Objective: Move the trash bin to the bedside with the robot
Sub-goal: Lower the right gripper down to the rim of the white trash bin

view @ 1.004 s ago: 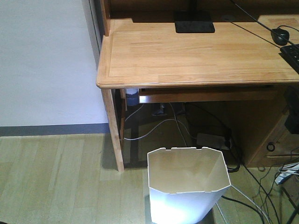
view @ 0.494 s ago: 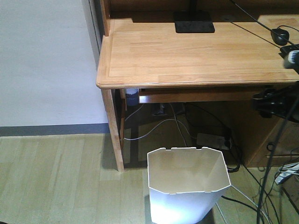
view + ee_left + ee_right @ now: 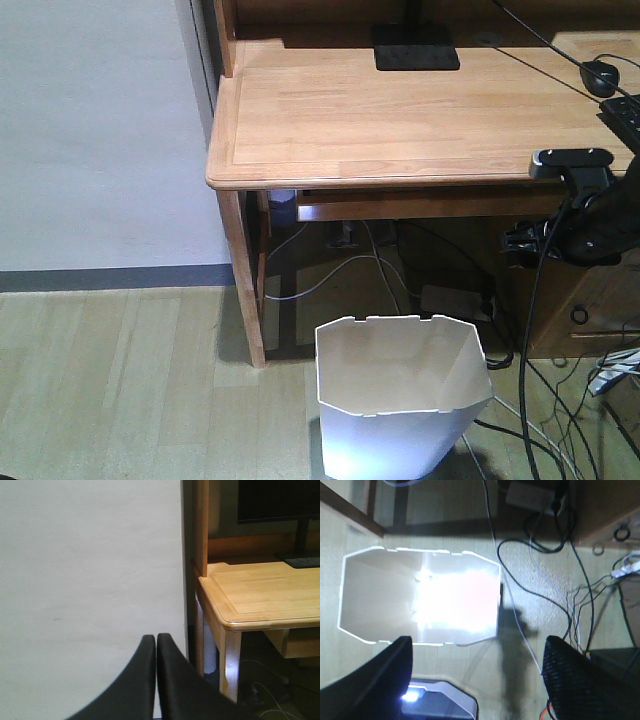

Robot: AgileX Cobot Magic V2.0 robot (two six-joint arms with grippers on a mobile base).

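Swinging in from the 3 o'clock edge of the front view, where a second ago only a bit of it showed, the robot's right arm [image 3: 585,225] now hangs level with the desk's front edge, further in than half a second back. The bin has not shifted.

The light wooden desk [image 3: 400,110] fills the upper half of that view. Below it, at 6 o'clock, the trash bin [image 3: 400,410] stands upright and empty on the wood floor, just in front of the desk. The bedside appears in no view.

Seen from the wrist, the right gripper [image 3: 476,647] looks straight down with its fingers spread wide and holding nothing, the bin's mouth lying toward 10 o'clock. The left gripper [image 3: 156,650] has its fingers pressed together, aimed at the white wall [image 3: 90,580] beside the desk corner. Loose cables [image 3: 540,590] trail over the floor at the bin's 3 o'clock.

The step appears to be the approach to a grasp. The next move likely calls for reaching the open fingers in under the desk, down among the cables by the power strip.
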